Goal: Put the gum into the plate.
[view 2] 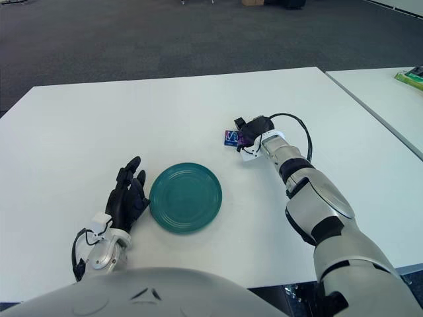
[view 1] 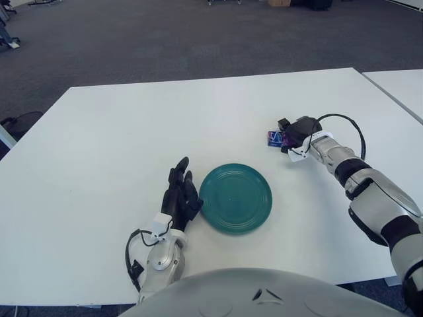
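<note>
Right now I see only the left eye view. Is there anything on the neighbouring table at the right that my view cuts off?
Observer: Yes. A flat green thing lies on the neighbouring table, at the picture's right edge.
Operator: Is it close to the gum?
Observer: No. It is across the gap between the tables, to the right of and beyond the right hand, which is at the gum. The left hand shows left of the plate.

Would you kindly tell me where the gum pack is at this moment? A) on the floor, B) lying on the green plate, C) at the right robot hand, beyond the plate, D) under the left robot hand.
C: the gum pack sits at the right robot hand, beyond the bare green plate.
</note>
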Action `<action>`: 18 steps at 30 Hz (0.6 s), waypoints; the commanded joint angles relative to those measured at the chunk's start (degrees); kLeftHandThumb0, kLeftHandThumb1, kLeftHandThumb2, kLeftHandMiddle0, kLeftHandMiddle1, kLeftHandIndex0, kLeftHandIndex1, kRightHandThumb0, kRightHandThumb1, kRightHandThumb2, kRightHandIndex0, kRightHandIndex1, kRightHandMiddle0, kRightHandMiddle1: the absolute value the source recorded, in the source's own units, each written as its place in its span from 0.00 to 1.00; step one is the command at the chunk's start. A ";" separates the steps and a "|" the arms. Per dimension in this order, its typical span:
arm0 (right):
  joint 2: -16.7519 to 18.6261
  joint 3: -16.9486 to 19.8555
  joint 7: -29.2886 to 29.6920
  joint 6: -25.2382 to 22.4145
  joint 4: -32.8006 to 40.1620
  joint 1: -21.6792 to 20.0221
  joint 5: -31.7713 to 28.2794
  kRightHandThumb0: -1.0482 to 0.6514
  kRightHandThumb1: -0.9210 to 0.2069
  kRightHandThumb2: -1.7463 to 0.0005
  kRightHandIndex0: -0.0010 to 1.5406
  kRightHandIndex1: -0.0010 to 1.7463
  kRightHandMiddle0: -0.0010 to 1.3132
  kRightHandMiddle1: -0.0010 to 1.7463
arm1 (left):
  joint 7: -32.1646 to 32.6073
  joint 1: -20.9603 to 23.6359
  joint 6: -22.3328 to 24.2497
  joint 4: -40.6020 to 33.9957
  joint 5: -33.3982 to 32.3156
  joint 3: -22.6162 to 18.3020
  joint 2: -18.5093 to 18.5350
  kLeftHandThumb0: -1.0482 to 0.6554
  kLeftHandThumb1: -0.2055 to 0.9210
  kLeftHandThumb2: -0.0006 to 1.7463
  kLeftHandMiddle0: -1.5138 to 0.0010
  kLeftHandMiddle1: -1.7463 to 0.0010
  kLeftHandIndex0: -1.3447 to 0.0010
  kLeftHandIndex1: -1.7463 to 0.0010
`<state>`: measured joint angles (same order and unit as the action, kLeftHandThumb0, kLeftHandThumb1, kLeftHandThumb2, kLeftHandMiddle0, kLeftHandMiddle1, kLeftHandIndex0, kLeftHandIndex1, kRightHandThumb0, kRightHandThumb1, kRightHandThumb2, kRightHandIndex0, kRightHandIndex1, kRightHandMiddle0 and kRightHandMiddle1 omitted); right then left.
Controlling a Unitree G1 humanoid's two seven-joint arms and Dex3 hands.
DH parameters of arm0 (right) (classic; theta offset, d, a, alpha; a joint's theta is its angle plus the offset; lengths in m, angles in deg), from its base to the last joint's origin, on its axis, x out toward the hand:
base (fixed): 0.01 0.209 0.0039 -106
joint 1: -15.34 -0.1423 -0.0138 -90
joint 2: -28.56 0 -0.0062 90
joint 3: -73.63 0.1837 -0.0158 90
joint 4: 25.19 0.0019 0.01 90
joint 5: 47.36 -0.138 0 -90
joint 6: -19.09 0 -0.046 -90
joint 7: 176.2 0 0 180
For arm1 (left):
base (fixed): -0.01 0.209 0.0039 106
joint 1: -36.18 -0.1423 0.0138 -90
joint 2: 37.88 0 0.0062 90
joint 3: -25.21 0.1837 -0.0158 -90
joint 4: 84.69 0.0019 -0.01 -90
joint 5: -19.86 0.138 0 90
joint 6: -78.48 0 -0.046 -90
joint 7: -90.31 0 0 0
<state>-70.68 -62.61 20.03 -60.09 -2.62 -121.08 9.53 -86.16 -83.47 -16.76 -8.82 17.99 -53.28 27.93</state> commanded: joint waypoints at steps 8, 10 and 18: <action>0.81 1.98 0.47 -1.03 -1.35 0.74 -2.15 0.39 0.16 0.56 0.41 1.00 0.24 1.00 | -0.07 1.58 -2.20 3.65 -1.37 -2.29 0.23 0.09 1.00 0.53 0.80 1.00 0.99 0.63; 0.49 2.39 0.58 -0.70 -1.31 0.76 -2.62 0.40 0.16 0.56 0.42 1.00 0.24 1.00 | -0.23 2.05 -3.20 4.98 -1.49 -2.94 0.56 0.08 1.00 0.53 0.80 1.00 0.99 0.63; -1.36 2.70 0.86 0.16 -0.90 0.44 -2.50 0.40 0.13 0.59 0.46 1.00 0.22 1.00 | -1.06 3.45 -6.66 8.66 -2.70 -4.24 0.95 0.07 1.00 0.53 0.79 0.99 0.97 0.62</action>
<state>-71.32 -60.17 20.56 -60.40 -3.40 -120.91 7.25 -86.90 -80.71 -23.73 -2.54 15.93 -56.55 29.12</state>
